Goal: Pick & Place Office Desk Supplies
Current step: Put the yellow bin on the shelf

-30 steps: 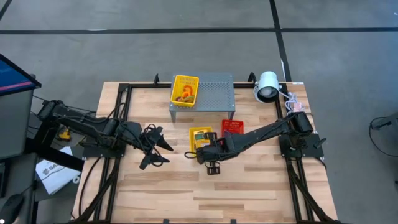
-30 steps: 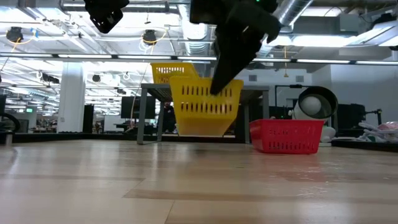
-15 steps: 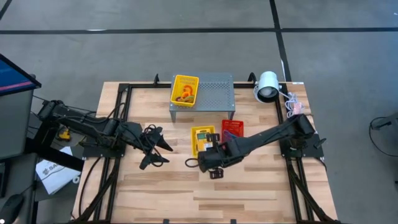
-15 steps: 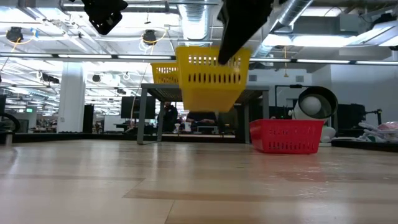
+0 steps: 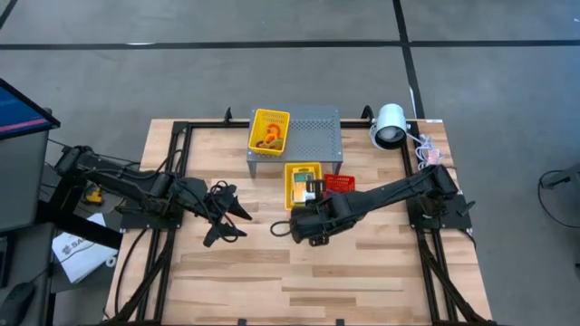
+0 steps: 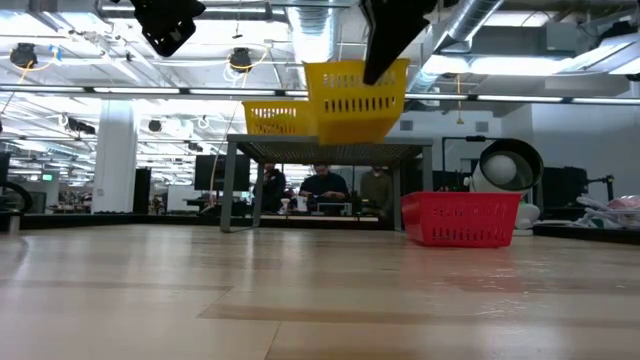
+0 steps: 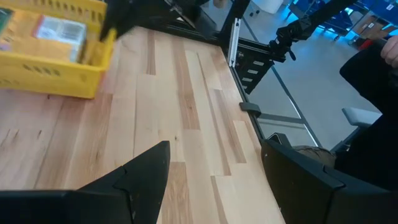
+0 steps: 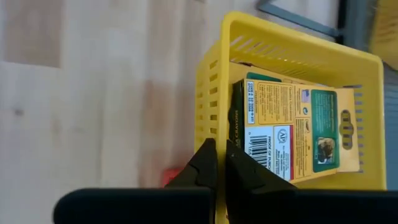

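Yellow basket [image 5: 303, 184] now lifted off table, was lower before | right gripper [image 8: 216, 163] pinching its wall | card boxes [image 8: 297, 134] inside | left gripper [image 5: 228, 215] spread, waiting | next: grey perforated stand [image 5: 313, 133].

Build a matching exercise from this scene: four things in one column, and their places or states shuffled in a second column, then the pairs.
Things
1. yellow basket with the card box
2. second yellow basket
3. red basket
4. left gripper

Places or states
A. standing on the wooden table
B. on top of the grey perforated stand
C. held up off the table, wall pinched by the right gripper
D. waiting with jaws open, holding nothing

Pairs: 1-C, 2-B, 3-A, 4-D
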Robot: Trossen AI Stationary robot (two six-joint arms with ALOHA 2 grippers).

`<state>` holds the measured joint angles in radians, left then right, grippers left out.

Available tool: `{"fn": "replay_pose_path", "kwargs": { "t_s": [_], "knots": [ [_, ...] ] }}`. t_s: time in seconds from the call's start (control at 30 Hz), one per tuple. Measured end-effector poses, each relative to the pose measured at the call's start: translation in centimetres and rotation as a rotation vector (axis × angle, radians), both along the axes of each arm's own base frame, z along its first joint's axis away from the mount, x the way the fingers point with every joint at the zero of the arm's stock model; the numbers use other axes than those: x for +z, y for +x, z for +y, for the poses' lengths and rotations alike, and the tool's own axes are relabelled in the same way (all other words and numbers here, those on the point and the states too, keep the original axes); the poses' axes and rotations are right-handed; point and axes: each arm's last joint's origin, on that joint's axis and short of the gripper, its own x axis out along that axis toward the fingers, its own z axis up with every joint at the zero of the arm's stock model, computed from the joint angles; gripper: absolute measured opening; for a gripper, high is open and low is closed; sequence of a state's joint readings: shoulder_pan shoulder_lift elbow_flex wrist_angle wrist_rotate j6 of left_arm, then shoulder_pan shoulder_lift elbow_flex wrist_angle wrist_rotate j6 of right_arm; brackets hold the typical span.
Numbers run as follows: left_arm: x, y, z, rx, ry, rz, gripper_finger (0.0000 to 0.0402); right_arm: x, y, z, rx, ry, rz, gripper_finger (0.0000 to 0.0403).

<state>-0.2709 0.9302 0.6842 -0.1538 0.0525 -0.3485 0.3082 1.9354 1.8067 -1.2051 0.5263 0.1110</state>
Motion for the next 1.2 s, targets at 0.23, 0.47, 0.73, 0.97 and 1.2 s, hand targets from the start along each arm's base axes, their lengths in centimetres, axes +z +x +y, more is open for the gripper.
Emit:
{"fn": "replay_pose_path", "kwargs": {
  "t_s": [0.23,0.47,0.73,0.97,1.2],
  "knots": [
    [0.0,0.0,0.0,0.0,0.001,0.003,0.025,1.1,0.4,-1.7,0.0,-0.065,-0.003,0.0],
    [0.0,0.0,0.0,0.0,0.001,0.003,0.025,1.6,1.1,-4.6,-0.029,-0.086,0.01,0.0],
    [0.0,0.0,0.0,0.003,-0.006,0.006,0.025,1.6,1.4,-7.8,-0.072,-0.101,0.039,0.0],
    [0.0,0.0,0.0,0.003,-0.006,0.006,0.025,1.6,1.6,-10.3,-0.102,-0.107,0.05,0.0],
    [0.0,0.0,0.0,0.003,-0.006,0.006,0.025,1.7,1.9,-12.6,-0.098,-0.083,0.039,0.0]
  ]
}}
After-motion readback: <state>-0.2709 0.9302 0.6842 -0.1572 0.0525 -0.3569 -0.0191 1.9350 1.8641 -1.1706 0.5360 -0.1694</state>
